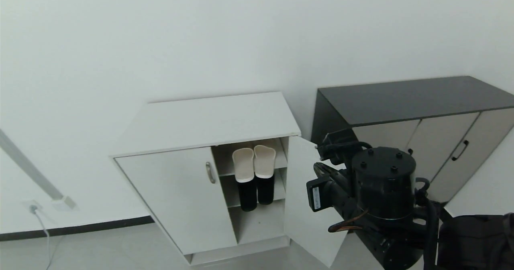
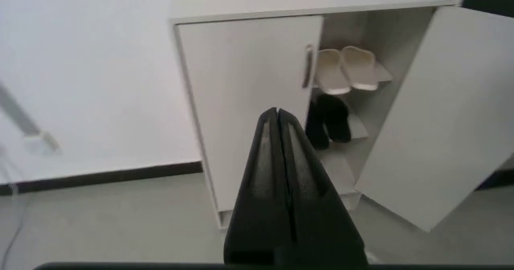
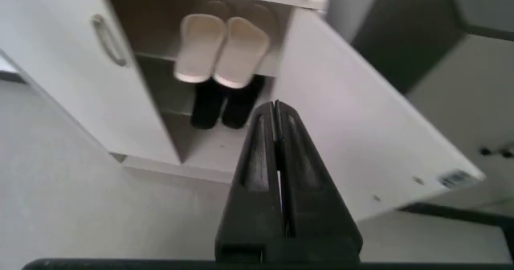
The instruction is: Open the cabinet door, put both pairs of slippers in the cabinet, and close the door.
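Nearest, the right gripper [image 3: 276, 109] was clenched shut on nothing, near the open right door [image 1: 311, 206]. The left gripper [image 2: 275, 113] was likewise pressed shut and empty, facing the closed left door [image 1: 176, 197]. The white cabinet [image 1: 209, 121] stood against the far wall, left of a dark-topped cabinet [image 1: 413, 95]. Inside, a pair of white slippers [image 1: 253, 163] lay side by side on the upper shelf. A pair of black slippers [image 1: 256, 193] sat on the shelf directly below them. A curved metal handle [image 1: 210, 172] ran along the closed door's right edge.
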